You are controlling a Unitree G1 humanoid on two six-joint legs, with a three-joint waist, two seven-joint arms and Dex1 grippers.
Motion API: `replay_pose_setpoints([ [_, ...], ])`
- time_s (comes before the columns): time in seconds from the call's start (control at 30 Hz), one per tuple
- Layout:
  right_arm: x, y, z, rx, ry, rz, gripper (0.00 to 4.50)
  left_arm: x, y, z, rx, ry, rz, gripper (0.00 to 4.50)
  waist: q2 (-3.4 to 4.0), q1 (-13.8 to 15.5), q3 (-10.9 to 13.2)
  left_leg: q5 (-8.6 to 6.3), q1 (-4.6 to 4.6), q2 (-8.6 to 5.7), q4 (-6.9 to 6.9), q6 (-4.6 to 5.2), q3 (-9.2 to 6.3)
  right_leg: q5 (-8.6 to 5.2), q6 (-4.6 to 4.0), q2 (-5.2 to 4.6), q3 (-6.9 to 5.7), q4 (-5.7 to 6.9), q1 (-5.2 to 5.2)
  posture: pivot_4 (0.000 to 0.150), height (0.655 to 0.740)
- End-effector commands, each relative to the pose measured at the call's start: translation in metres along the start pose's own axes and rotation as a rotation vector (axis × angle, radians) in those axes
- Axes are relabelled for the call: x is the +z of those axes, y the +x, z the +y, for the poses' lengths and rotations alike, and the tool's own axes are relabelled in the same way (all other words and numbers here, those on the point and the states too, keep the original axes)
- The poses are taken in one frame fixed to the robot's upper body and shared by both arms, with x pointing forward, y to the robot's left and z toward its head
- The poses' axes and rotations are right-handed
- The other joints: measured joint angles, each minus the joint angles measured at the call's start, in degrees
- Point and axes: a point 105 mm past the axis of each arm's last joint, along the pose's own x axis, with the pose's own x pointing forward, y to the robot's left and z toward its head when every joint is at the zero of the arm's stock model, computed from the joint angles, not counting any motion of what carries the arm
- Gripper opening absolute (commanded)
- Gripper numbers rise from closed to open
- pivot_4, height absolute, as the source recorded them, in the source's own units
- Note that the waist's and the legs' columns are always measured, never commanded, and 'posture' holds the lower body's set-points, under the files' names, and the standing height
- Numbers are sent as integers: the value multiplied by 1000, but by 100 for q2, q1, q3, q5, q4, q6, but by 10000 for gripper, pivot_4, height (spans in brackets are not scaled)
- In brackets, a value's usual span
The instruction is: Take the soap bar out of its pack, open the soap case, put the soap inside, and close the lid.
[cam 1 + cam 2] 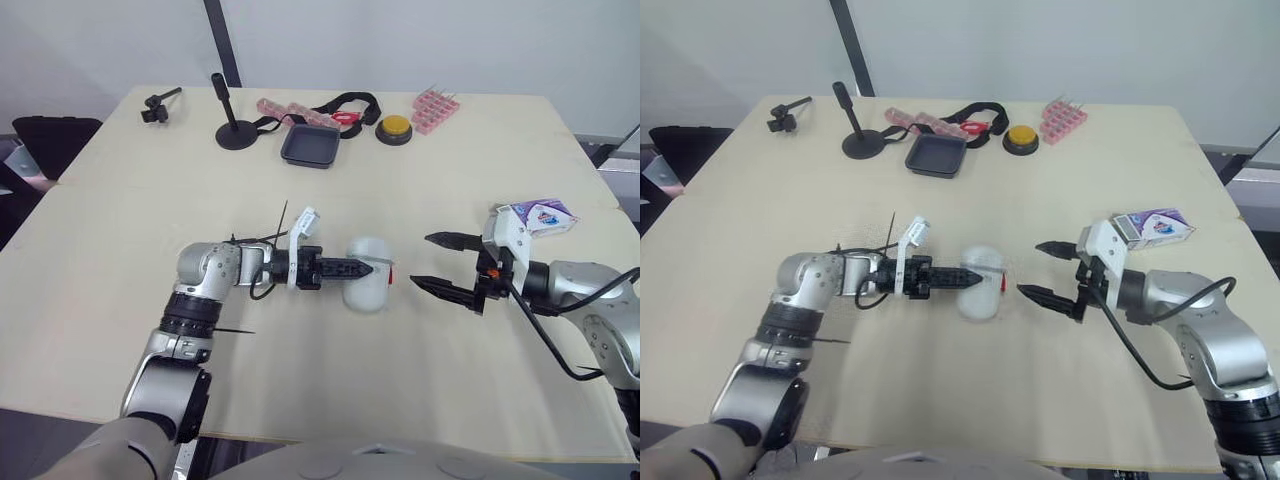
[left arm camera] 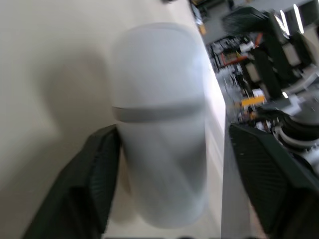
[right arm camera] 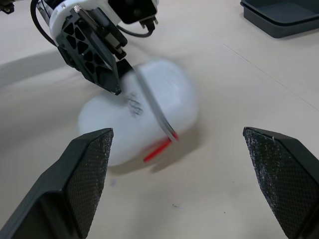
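The white oval soap case (image 1: 368,275) is shut and moving near the table's middle, a grey seam around it and a small red tab (image 3: 157,149) on its side. My left gripper (image 1: 358,268) reaches over it from the left. In the left wrist view its fingers (image 2: 94,184) straddle the case (image 2: 159,124); one touches the case and the other stands a little off, so the gripper is open. My right gripper (image 1: 440,264) hovers open just right of the case, pointing at it, with nothing between its fingers. The purple-and-white soap pack (image 1: 541,215) lies behind my right wrist.
At the back of the table are a black tray (image 1: 311,146), a yellow button (image 1: 394,128), pink blocks (image 1: 435,108), a black strap (image 1: 348,103), a black stand (image 1: 233,128) and a small clamp (image 1: 157,106). Bare tabletop lies in front of the case.
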Motion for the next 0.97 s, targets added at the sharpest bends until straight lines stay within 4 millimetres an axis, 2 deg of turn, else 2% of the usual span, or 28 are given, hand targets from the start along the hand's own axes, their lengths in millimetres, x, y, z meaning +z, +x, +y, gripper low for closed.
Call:
replay_pose_setpoints([
  [0.03,8,-2,-4,-19,-44,-19,45000,8,-5,-5,-11,-26,-19,44636,0,4,0,0,0,0,-2,0,0,2,3,1,0,-2,0,1500,7400],
  [0.1,6,-2,-4,-19,-47,-14,45000,9,-7,-6,-14,-48,-29,44636,0,10,0,-1,-1,0,-4,-2,-2,6,9,0,-1,-5,2,1500,7400],
  [0.23,7,1,-2,-5,-61,-12,45000,24,-39,-21,-17,-28,-53,44636,-4,-9,3,-1,0,1,-6,-3,-4,15,25,1,-5,-11,6,1500,7400],
  [0.37,11,2,-3,-2,-72,-20,45000,23,-63,-35,22,64,-12,44636,-3,-25,3,-2,2,3,-13,-7,-6,15,25,3,-8,-14,6,1500,7400],
  [0.43,11,1,-6,-15,-82,-17,45000,18,-78,-40,78,189,14,44636,-2,-15,3,-3,2,2,-19,-8,-6,14,25,1,-10,-25,11,1500,7400],
  [0.5,10,1,-8,-27,-95,-8,45000,8,-87,-39,147,349,60,44636,-2,-33,3,-3,1,2,-29,-8,-7,15,25,1,-14,-43,14,1500,7400],
  [0.6,0,-2,-8,-32,-118,37,45000,6,-96,-30,207,685,-4,44636,3,-29,1,-3,5,2,-55,-8,-8,18,30,2,-21,-72,24,1500,7400],
  [0.73,-13,-9,-5,-40,-141,92,45000,6,-105,-15,286,942,-105,44636,0,12,3,-3,2,4,-67,-8,-15,19,34,-3,-44,-99,39,1500,7400],
  [0.83,-24,-15,-4,-59,-165,142,45000,-3,-111,-6,313,1011,-130,44636,0,-15,2,-3,4,4,-65,-7,-17,19,34,-6,-49,-100,44,1500,7400],
  [0.97,-28,-19,-5,-98,-135,122,45000,-12,-118,6,344,1062,-141,44636,1,-65,2,-3,15,6,-72,-8,-16,19,34,-5,-47,-95,46,1500,7400],
])
